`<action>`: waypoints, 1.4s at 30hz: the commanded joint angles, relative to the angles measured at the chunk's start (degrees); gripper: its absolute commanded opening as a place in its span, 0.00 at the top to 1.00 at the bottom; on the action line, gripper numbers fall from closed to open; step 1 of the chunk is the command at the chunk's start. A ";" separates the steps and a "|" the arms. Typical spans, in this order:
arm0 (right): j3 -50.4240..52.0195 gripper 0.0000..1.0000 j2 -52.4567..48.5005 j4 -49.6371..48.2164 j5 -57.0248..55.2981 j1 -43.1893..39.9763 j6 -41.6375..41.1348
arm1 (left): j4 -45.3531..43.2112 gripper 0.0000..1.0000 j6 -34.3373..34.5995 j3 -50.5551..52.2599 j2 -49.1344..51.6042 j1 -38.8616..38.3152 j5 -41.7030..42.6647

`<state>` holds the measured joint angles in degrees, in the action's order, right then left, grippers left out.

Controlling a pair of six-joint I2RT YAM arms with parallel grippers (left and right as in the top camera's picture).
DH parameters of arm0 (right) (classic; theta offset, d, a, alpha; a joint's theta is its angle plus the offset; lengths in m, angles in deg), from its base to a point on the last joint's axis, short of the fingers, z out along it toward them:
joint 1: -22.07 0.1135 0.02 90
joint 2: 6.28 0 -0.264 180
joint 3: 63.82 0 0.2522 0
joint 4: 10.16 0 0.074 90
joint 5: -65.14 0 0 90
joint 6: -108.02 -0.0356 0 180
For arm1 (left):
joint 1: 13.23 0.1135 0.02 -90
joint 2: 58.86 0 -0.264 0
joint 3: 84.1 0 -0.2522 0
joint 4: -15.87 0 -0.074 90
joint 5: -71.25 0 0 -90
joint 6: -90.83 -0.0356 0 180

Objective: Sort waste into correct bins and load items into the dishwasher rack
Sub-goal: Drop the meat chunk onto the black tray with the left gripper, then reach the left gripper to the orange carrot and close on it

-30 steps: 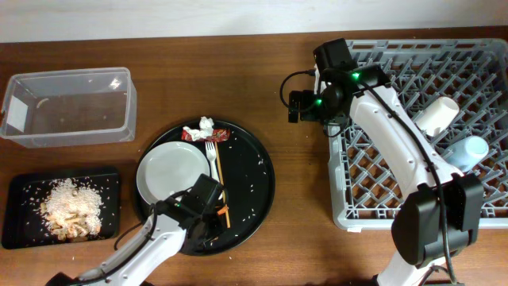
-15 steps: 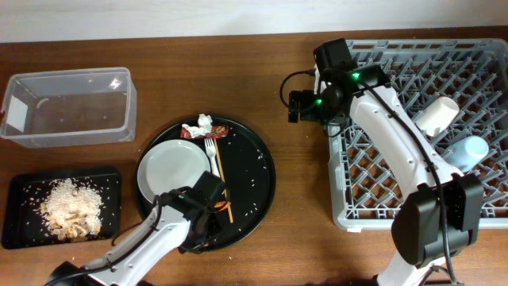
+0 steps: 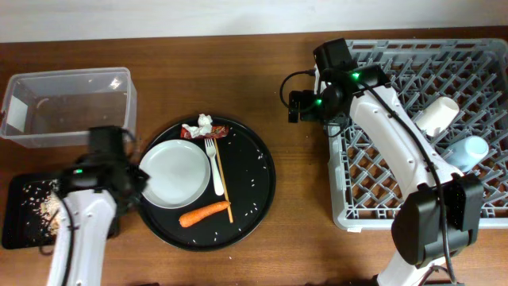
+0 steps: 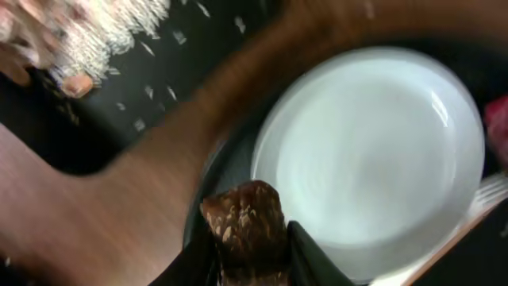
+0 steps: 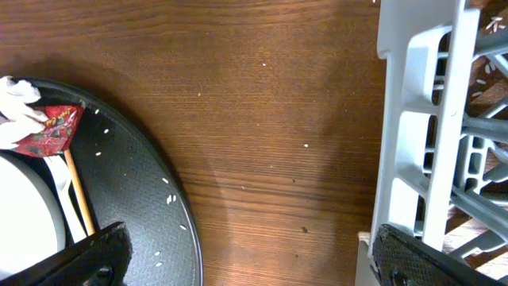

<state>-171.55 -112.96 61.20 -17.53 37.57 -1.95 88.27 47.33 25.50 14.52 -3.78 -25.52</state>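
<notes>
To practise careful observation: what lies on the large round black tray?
On the round black tray: white plate, fork, chopsticks, carrot, red wrapper, tissue and scattered rice. Anything under the plate is hidden.

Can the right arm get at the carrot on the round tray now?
Probably yes. The carrot lies uncovered near the front edge of the tray, and the right gripper, open and empty, hangs beside the rack with nothing standing between. Only the stretch looks long.
</notes>
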 commanded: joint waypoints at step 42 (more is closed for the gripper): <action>-0.85 0.01 0.55 0.00 -0.39 -0.26 -0.48 | -1.36 0.09 -37.55 -0.39 0.74 -26.34 6.58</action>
<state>-171.57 -112.96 61.20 -17.53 37.57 -1.92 87.44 13.96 25.08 14.15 -29.79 -14.87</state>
